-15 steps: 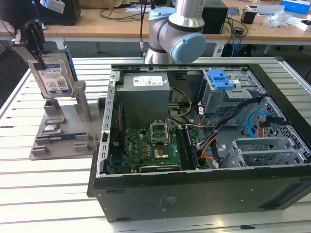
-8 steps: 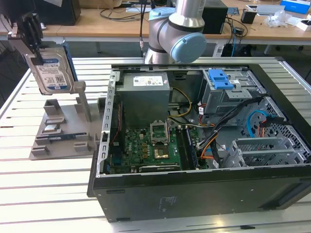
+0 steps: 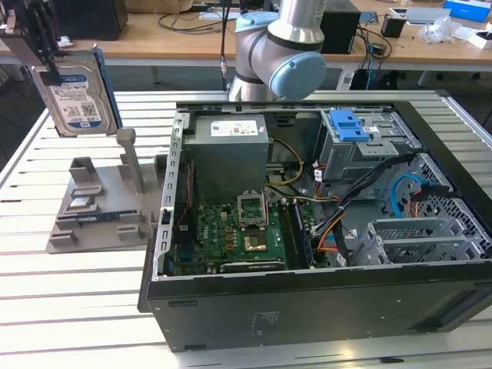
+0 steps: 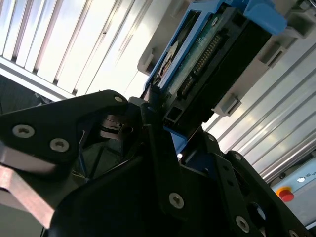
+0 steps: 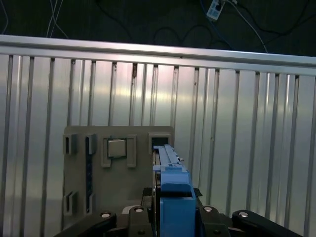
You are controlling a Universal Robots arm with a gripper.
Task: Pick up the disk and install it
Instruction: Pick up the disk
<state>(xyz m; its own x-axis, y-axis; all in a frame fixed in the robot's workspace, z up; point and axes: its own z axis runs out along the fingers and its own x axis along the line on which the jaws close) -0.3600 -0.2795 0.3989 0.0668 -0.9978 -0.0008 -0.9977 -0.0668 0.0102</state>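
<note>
The pincer (image 3: 46,65) is gripping the disk (image 3: 77,96), with its black fingers (image 4: 160,158) clamped shut on the drive's blue-railed edge. It is holding the disk upright in the air above the grey fixture (image 3: 100,207) at the exterior view's left. The fixture is lying on a slatted metal counter (image 3: 61,307), just beside the open computer case (image 3: 323,231). Behind the counter, a wooden desk (image 3: 177,42) is carrying loose cables (image 3: 192,19).
</note>
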